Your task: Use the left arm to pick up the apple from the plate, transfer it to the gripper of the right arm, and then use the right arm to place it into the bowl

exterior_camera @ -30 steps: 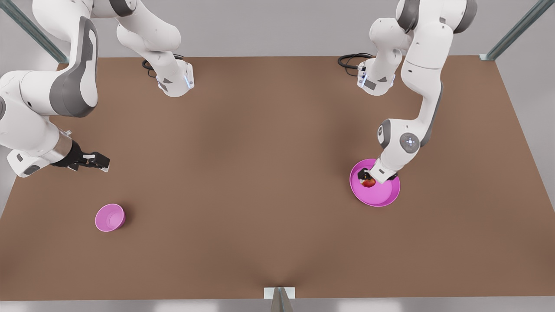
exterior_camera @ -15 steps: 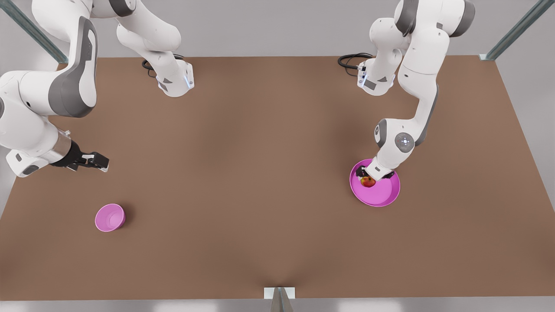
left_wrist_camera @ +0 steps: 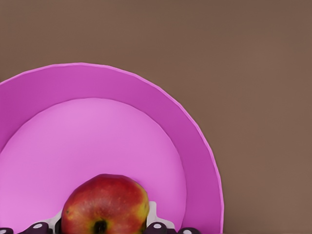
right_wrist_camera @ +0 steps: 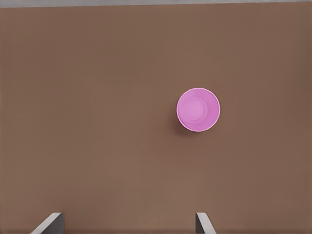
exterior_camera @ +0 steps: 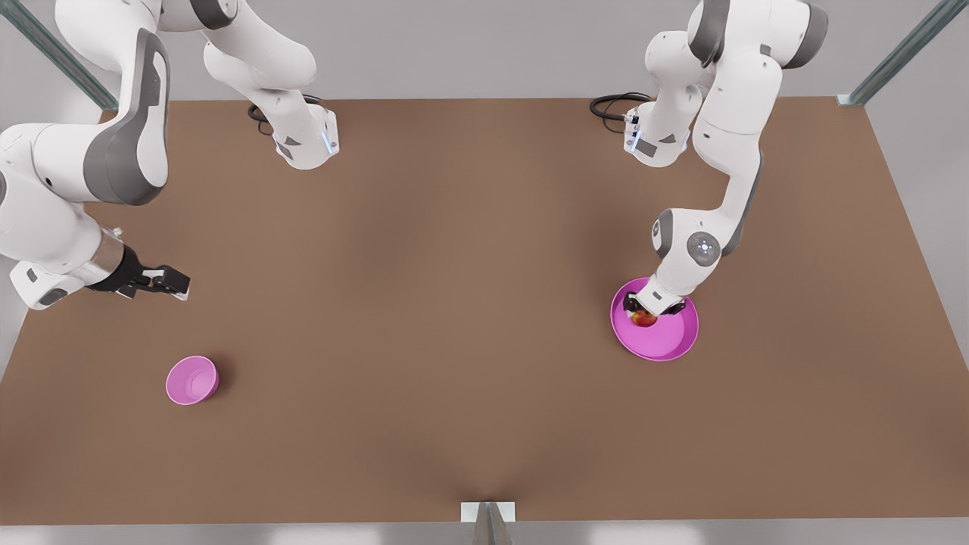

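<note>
The red and yellow apple (exterior_camera: 643, 319) (left_wrist_camera: 105, 204) lies on the magenta plate (exterior_camera: 670, 344) (left_wrist_camera: 195, 146) at the front view's right, a little left of the plate's middle. My left gripper (exterior_camera: 646, 310) (left_wrist_camera: 104, 225) is down in the plate, its fingers (left_wrist_camera: 155, 219) pressed against both sides of the apple, shut on it. The apple still rests on the plate. The small pink bowl (exterior_camera: 192, 380) (right_wrist_camera: 198, 110) stands at the front view's left. My right gripper (exterior_camera: 170, 284) (right_wrist_camera: 127, 223) waits open above the table, behind the bowl.
Brown table (exterior_camera: 454, 303) with both arm bases (exterior_camera: 306, 140) and cables at the back edge. A metal bracket (exterior_camera: 488, 518) sits at the front edge. The wide middle stretch between bowl and plate is bare.
The left arm has lowered its gripper further into the plate around the apple. The right arm has barely moved.
</note>
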You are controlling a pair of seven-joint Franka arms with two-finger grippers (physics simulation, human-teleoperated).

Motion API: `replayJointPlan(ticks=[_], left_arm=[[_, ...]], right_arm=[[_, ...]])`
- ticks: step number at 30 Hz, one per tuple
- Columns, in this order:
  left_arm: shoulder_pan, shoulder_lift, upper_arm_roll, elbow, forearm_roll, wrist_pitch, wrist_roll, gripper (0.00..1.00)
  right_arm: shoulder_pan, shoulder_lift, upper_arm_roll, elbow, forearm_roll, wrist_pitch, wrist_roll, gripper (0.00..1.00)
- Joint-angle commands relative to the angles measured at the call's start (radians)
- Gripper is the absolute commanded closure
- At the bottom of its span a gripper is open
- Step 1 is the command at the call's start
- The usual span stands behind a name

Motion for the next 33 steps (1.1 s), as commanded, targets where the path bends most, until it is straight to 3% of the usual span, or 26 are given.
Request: replayJointPlan(ticks=[1,8,12,14,15,17,19,21,22,26,28,31,33], left_arm=[[-0.001,0.002,0.000,0.000,-0.001,0.011,0.012,0.28],[-0.006,-0.038,0.000,0.000,-0.002,0.005,0.011,0.27],[-0.006,-0.168,-0.037,0.117,-0.002,-0.271,0.066,0.27],[-0.003,-0.158,-0.115,0.210,-0.235,-0.335,0.228,0.28],[-0.003,-0.138,-0.137,0.293,-0.481,-0.480,0.457,0.28],[-0.003,-0.124,-0.186,0.312,-0.727,-0.513,0.662,0.30],[-0.001,-0.066,-0.222,0.405,-0.835,-0.579,0.930,0.29],[-0.003,0.107,-0.265,0.627,-0.998,-0.650,1.232,0.29],[-0.003,0.167,-0.307,0.698,-1.059,-0.651,1.344,0.38],[-0.004,0.318,-0.396,0.901,-1.127,-0.650,1.638,0.38],[-0.006,0.390,-0.428,0.990,-1.131,-0.647,1.767,0.38],[-0.050,0.516,-0.442,1.128,-1.168,-0.609,1.947,0.38],[-0.084,0.536,-0.443,1.137,-1.209,-0.559,2.063,0.38]], right_arm=[[0.000,0.000,0.000,0.000,0.001,0.000,-0.018,0.00],[-0.001,0.002,-0.001,0.000,0.001,0.000,-0.021,0.00],[-0.001,0.002,-0.001,0.000,0.002,0.000,-0.021,0.00],[0.000,0.002,-0.001,0.000,0.004,0.000,-0.018,0.00],[0.003,0.002,-0.001,0.000,0.030,-0.002,-0.015,0.00],[0.013,0.000,0.002,0.000,0.143,-0.008,-0.007,0.00],[0.014,0.011,0.003,-0.004,0.344,-0.003,-0.009,0.00],[0.022,0.049,0.055,-0.004,0.485,0.010,-0.007,0.00],[0.025,0.049,0.080,-0.004,0.567,0.012,0.048,0.00],[0.040,0.085,0.111,-0.098,0.843,0.107,0.116,0.00],[0.040,0.085,0.121,-0.144,0.860,0.144,0.050,0.00],[0.005,0.066,0.134,-0.317,1.099,0.233,-0.159,0.00],[-0.046,0.077,0.134,-0.368,1.104,0.234,-0.340,0.00]])
